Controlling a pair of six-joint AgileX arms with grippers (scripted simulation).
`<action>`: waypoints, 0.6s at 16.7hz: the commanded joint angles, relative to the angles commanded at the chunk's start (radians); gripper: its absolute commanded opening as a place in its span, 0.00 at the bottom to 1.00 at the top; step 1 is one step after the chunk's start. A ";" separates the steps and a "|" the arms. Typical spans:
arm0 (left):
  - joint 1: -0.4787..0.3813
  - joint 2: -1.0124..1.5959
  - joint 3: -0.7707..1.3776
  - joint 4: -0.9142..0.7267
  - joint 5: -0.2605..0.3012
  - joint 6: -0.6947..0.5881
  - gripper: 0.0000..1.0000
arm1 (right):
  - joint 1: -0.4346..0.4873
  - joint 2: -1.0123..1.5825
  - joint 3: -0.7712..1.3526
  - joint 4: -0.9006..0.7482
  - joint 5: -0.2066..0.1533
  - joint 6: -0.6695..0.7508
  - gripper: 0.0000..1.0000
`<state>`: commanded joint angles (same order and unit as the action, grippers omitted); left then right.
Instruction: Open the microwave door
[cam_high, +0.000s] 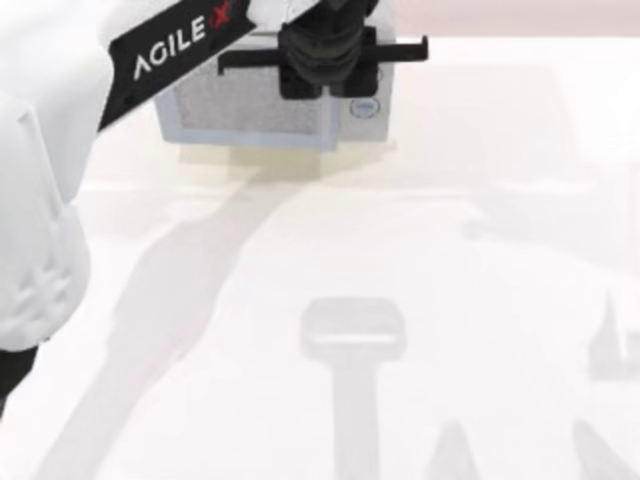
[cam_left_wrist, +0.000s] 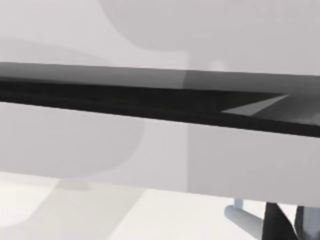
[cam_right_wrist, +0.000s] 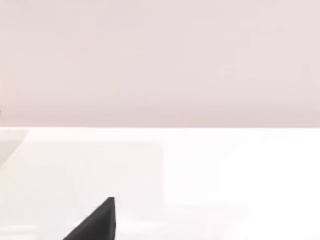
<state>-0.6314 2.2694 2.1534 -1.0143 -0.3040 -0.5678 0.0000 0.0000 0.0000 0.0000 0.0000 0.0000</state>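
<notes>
The microwave (cam_high: 372, 75) stands at the table's far edge, left of centre. Its door (cam_high: 245, 108) faces me with the speckled mesh window, and one round knob (cam_high: 365, 107) shows to its right. My left gripper (cam_high: 322, 62) hangs over the front, above the seam between door and knob panel, hiding that seam. In the left wrist view the grey door panel (cam_left_wrist: 150, 150) fills the frame with a dark band across it. The slim handle (cam_left_wrist: 244, 219) shows there, with the left gripper (cam_left_wrist: 292, 222) right beside it. My right gripper (cam_right_wrist: 101, 223) is parked out of the top view.
The white left arm (cam_high: 40, 200) crosses the top view's left side, its black AGILEX band reaching toward the microwave. Pale arm shadows lie on the white table (cam_high: 450, 260). A pink wall (cam_right_wrist: 160, 60) stands behind the table.
</notes>
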 joint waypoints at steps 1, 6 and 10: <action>-0.001 -0.007 -0.013 0.006 -0.001 -0.003 0.00 | 0.000 0.000 0.000 0.000 0.000 0.000 1.00; -0.001 -0.009 -0.016 0.008 -0.001 -0.003 0.00 | 0.000 0.000 0.000 0.000 0.000 0.000 1.00; -0.001 -0.009 -0.016 0.008 -0.001 -0.003 0.00 | 0.000 0.000 0.000 0.000 0.000 0.000 1.00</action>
<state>-0.6321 2.2607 2.1370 -1.0068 -0.3050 -0.5709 0.0000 0.0000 0.0000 0.0000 0.0000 0.0000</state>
